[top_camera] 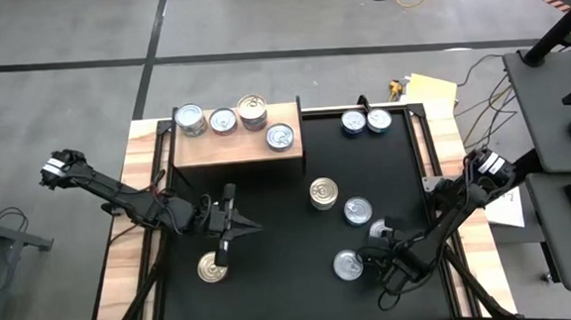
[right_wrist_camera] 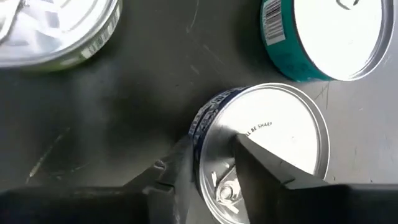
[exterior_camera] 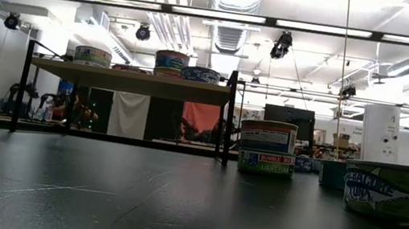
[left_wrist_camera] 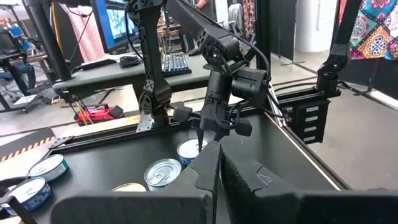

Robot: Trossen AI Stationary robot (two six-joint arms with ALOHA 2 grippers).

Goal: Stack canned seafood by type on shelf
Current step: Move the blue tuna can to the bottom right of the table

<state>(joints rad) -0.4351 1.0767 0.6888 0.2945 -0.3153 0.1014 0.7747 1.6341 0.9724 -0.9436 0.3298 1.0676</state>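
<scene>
The light-brown shelf (top_camera: 235, 148) stands at the table's far left with several tins on its top, one of them gold-topped (top_camera: 253, 110). More tins stand on the black table: a gold-topped one (top_camera: 323, 192), silver-topped ones (top_camera: 358, 211) (top_camera: 349, 265), and one near the left arm (top_camera: 213, 269). My right gripper (top_camera: 381, 236) points steeply down onto a silver-topped, blue-labelled tin (right_wrist_camera: 280, 137) and is open astride its rim. My left gripper (top_camera: 255, 224) hangs level above the table, shut and holding nothing. My right gripper has the blue-labelled tin's rim (right_wrist_camera: 210, 132) between its two parted fingers. One finger (right_wrist_camera: 261, 165) rests on the lid inside the rim, and the other (right_wrist_camera: 177, 171) is against the outer wall. The fingers come from above, slanting down. The tin sits flat on the table.
A teal-walled tin (right_wrist_camera: 323, 37) and another silver-topped tin (right_wrist_camera: 56, 31) stand close beside the blue-labelled one. Two tins (top_camera: 354, 123) (top_camera: 378, 121) sit at the far edge, right of the shelf. The table's near edge is bare.
</scene>
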